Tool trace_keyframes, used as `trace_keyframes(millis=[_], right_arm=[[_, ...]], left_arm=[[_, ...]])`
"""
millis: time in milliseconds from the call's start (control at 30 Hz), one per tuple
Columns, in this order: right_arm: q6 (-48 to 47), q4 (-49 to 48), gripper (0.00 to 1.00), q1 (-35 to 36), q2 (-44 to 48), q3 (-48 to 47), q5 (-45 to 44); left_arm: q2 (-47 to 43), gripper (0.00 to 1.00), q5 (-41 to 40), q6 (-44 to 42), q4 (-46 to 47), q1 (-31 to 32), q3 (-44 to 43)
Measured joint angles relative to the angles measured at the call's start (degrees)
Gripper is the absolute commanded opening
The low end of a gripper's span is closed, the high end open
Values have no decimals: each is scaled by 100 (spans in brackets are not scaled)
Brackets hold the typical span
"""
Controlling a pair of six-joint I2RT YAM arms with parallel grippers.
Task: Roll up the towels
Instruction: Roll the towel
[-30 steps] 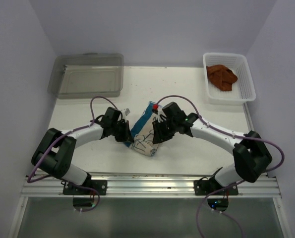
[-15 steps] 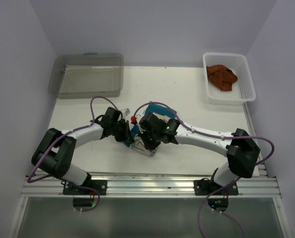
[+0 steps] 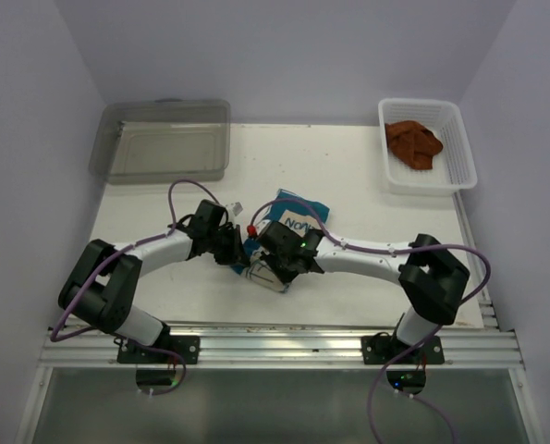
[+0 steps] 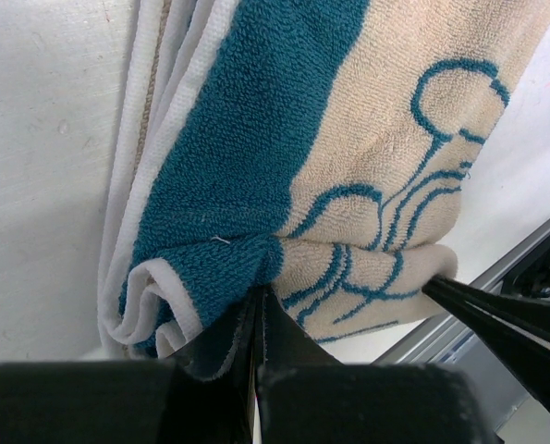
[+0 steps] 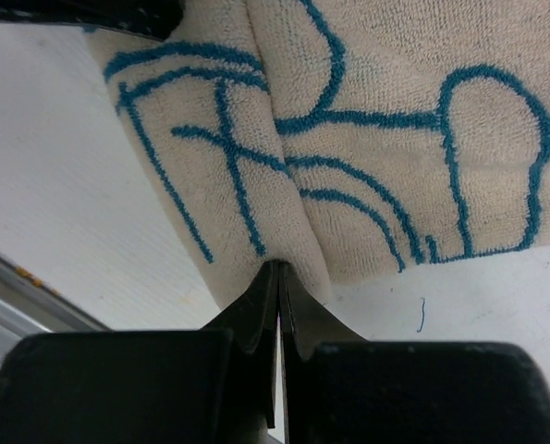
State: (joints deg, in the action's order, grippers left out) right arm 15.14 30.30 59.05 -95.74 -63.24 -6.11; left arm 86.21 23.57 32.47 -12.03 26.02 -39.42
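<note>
The cream towel [image 3: 296,218] with blue edges and blue drawing lies partly folded at the table's middle. In the left wrist view my left gripper [image 4: 261,298] is shut on the towel [image 4: 376,139] where the blue band meets its rolled near end. My right gripper [image 5: 277,270] is shut on a fold of the cream towel [image 5: 395,139] close by. From above, the left gripper [image 3: 241,252] and right gripper [image 3: 269,268] meet at the towel's near end. The rust-brown towel [image 3: 413,143] lies crumpled in the white basket [image 3: 459,171].
A clear plastic bin [image 3: 164,139] stands at the back left. The white basket stands at the back right. The table's metal front rail [image 3: 275,344] runs just in front of the towel's near end. The right gripper's finger [image 4: 501,319] shows at the left wrist view's lower right.
My right arm turned and came down a little, and its gripper shut on the near end beside the left gripper. The towel's far part now lies flat. The left arm stayed put.
</note>
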Motion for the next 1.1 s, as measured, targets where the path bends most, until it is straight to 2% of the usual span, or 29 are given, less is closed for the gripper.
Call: trace_keyframes(millis=[233, 600, 900, 1033, 1100], right_arm=[[20, -533, 0, 0, -162, 361, -81], [7, -326, 1, 275, 393, 378, -601], [-234, -109, 21, 1150, 529, 225, -1515], [-382, -118, 34, 1377, 424, 81, -1757], [-455, -120, 36, 1462, 328, 0, -1871]], left_arm=[[-39, 0, 2, -2, -26, 4, 0], [-68, 0, 9, -9, -50, 4, 0], [-68, 0, 11, -11, -61, 4, 0], [-68, 0, 15, -13, -63, 4, 0], [-68, 0, 15, -13, -63, 4, 0]])
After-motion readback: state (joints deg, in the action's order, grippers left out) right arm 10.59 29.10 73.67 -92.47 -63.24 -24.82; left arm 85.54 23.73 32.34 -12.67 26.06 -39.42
